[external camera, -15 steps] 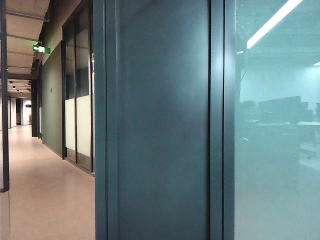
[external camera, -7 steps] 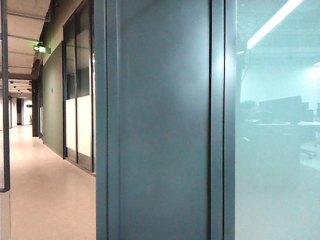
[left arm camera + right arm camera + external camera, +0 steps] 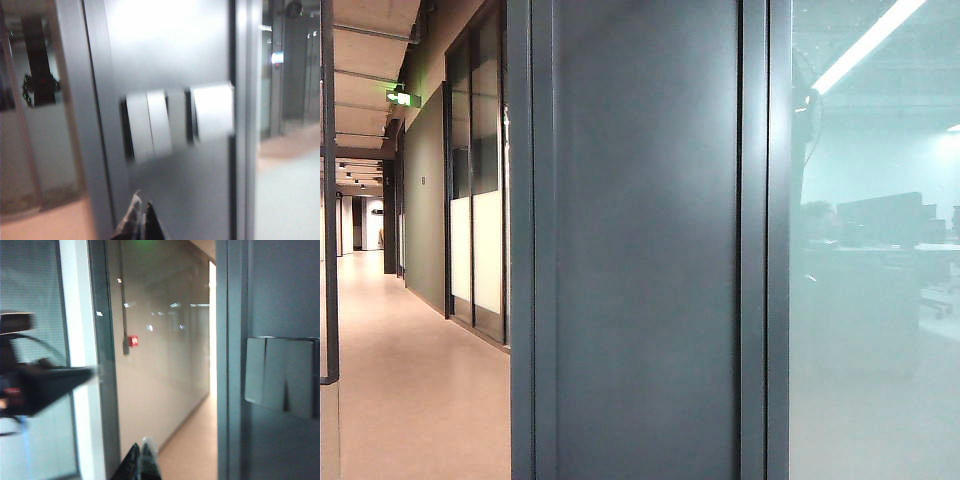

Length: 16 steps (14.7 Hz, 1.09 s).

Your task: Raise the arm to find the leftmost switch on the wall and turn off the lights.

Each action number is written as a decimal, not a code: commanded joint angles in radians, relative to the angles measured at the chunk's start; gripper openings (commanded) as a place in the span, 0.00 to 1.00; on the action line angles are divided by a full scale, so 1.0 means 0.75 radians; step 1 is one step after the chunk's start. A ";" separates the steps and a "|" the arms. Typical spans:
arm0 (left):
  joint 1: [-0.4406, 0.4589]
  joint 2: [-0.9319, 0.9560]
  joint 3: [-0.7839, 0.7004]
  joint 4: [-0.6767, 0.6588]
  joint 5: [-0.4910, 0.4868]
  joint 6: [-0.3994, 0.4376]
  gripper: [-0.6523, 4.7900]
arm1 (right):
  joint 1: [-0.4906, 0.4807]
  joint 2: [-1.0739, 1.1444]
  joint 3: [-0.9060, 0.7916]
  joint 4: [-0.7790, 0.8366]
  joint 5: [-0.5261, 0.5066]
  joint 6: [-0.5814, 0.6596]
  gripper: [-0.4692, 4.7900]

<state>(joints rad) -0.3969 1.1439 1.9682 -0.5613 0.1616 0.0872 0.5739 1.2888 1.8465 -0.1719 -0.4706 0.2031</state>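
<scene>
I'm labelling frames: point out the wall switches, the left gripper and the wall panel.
wall switches [image 3: 177,122]: left wrist view, middle rocker.
left gripper [image 3: 141,219]: left wrist view, between its fingertips.
wall panel [image 3: 645,250]: exterior view, bare grey face.

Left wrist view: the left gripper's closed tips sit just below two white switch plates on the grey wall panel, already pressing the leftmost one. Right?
Not quite. In the left wrist view the left gripper, jaws together, sits below the switch plates on the wall, but it touches none; a gap of bare panel separates them. The rest holds.
</scene>
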 commanded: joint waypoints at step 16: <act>0.000 -1.269 -1.280 -0.179 -0.395 -0.028 0.11 | 0.001 -0.757 -0.632 -0.734 0.651 -0.341 0.09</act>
<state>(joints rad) -0.3969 0.1909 1.0199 -0.6804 -0.1333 0.0738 0.5739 0.7525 1.4010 -0.7506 -0.0074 -0.0505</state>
